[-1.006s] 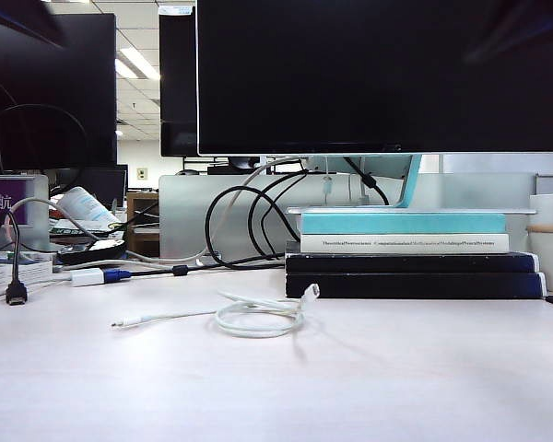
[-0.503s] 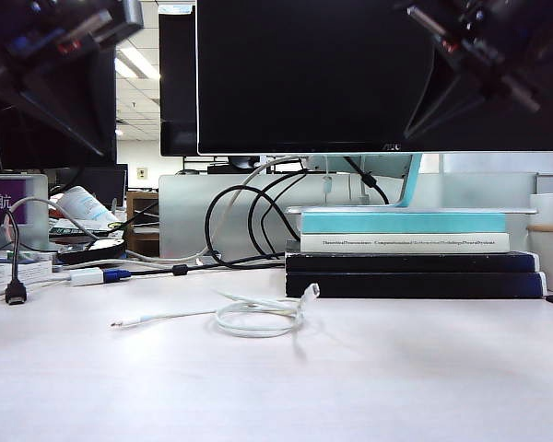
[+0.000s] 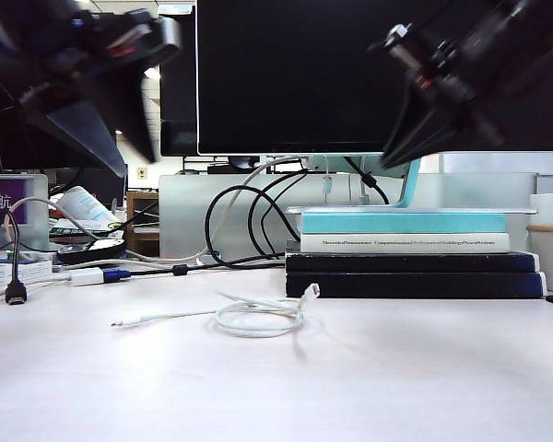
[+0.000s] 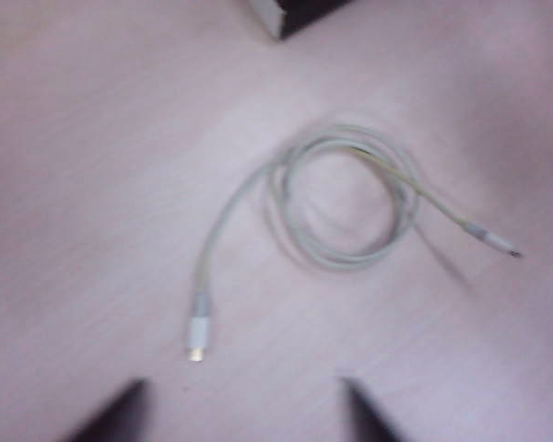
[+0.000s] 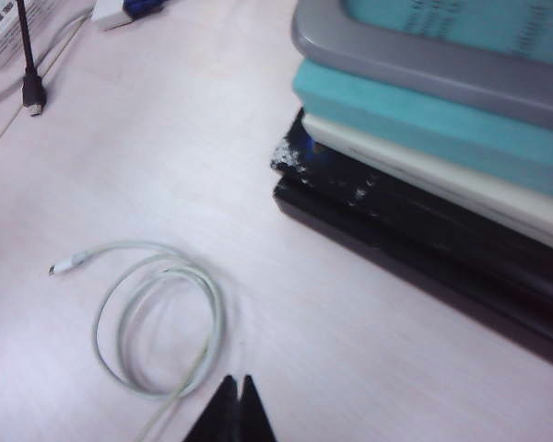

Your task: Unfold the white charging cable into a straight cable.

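Risk, as we judge it: thin white charging cord (image 3: 258, 318) lies coiled in loose loop on pale tabletop (image 3: 350, 387), near stack of dark and teal books (image 3: 415, 262); pinching loop instead of plug end would drag whole coil, maybe knot it. Left claw (image 4: 238, 405) hangs above coil, fingers apart, empty. Right claw (image 5: 234, 405) hangs beside coil, tips pressed together, holding nothing.

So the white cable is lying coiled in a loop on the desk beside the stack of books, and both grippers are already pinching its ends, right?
Not quite. The white charging cable does lie coiled on the desk beside the stack of books, but neither gripper touches it. The exterior view shows the left gripper and the right gripper high above the desk; the left wrist view shows open fingertips short of the plug.
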`<control>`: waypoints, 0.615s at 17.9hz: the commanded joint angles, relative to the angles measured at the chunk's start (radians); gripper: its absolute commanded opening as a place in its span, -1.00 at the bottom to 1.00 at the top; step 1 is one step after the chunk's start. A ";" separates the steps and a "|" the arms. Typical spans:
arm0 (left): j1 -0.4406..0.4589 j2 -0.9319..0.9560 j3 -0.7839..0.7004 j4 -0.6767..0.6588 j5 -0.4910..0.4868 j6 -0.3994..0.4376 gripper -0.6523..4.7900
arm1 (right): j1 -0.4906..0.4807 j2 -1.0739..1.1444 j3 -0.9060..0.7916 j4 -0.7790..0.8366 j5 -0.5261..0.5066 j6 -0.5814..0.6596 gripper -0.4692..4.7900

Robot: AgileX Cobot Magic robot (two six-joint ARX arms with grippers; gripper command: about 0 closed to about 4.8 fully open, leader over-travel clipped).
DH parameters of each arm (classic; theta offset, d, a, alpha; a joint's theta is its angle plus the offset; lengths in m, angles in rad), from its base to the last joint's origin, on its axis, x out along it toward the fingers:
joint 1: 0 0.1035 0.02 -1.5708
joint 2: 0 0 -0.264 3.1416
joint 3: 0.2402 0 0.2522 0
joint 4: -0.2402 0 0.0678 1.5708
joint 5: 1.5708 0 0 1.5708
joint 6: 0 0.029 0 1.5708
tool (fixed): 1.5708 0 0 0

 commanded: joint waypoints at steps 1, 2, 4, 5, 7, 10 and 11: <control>-0.014 0.052 0.025 -0.075 0.037 0.008 1.00 | 0.002 0.118 0.062 0.002 -0.089 -0.017 -0.27; -0.016 0.076 0.026 -0.105 0.024 0.007 1.00 | 0.010 0.168 0.076 0.006 -0.085 -0.028 -0.20; -0.016 0.109 0.026 -0.116 -0.003 0.003 1.00 | 0.015 0.233 0.095 0.011 -0.083 -0.042 0.18; -0.018 0.127 0.026 -0.113 0.003 -0.002 1.00 | 0.024 0.274 0.110 0.004 -0.085 -0.042 0.40; -0.020 0.147 0.026 -0.088 0.019 -0.024 1.00 | 0.036 0.317 0.123 -0.008 -0.103 -0.043 0.39; -0.027 0.152 0.026 -0.051 0.030 -0.061 1.00 | 0.072 0.328 0.123 -0.002 -0.091 -0.078 0.39; -0.031 0.152 0.026 -0.031 0.058 -0.087 1.00 | 0.096 0.330 0.123 0.006 -0.066 -0.094 0.39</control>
